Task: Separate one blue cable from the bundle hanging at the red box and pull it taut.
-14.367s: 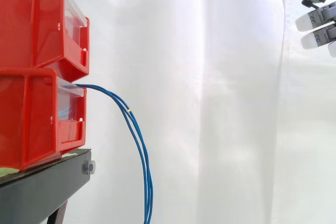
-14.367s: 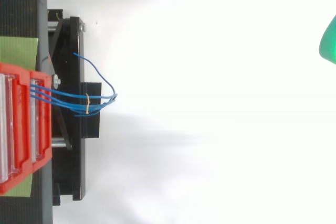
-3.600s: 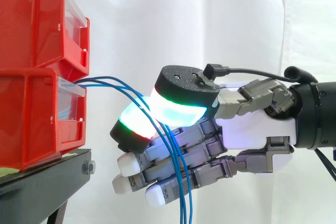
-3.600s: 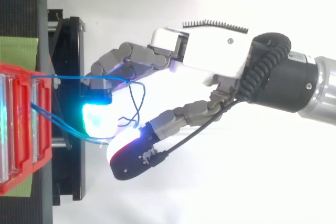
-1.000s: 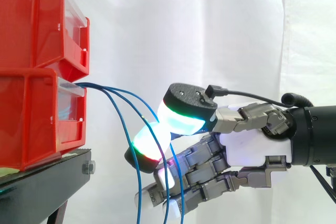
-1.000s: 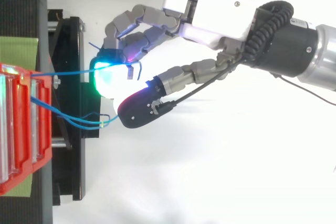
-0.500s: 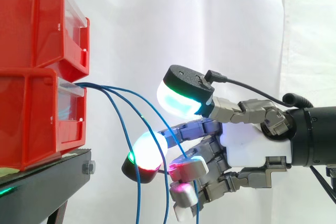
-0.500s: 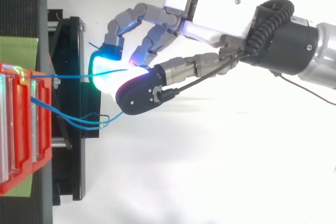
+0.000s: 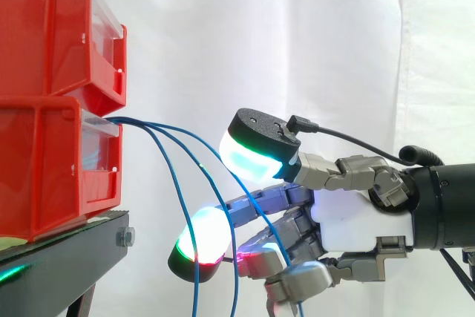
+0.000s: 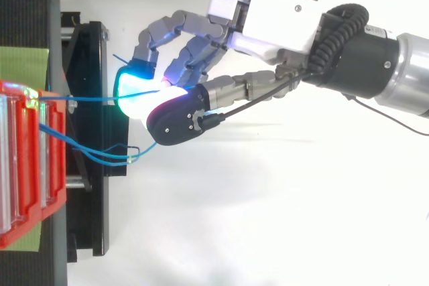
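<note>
Right at the lower bin's (image 9: pixel 44 168) front lip, one blue cable (image 10: pixel 80 98) stands apart from the other cables (image 10: pixel 107 157). Seen from above, it runs in a nearly straight line from the bin to the hand (image 10: pixel 268 25) and ends against a cyan-glowing pad (image 10: pixel 131 88), with the dark-backed thumb closed in just beside that pad. From the side it is not tight: it leaves the bin, arcs down and to the right, passes under the thumb's pad (image 9: pixel 256 157) and goes in among the curled fingers, so the hand is closed round this one cable. A long finger reaches out lower and farther left, its pad (image 9: pixel 202 239) glowing white with a green and red edge, while the shorter curled fingers below the palm glow red and magenta. The other cables leave the same lip and droop more steeply, hanging loose to the left of the held one, between the bin and the hand; from above they sag well apart from it toward the lower side of the view. The lower bin sits under a second red bin (image 9: pixel 52 27), both on the black stand (image 9: pixel 59 265), with a green mat (image 10: pixel 23 65) beneath them. Behind everything hangs the white curtain (image 9: pixel 297 50).
</note>
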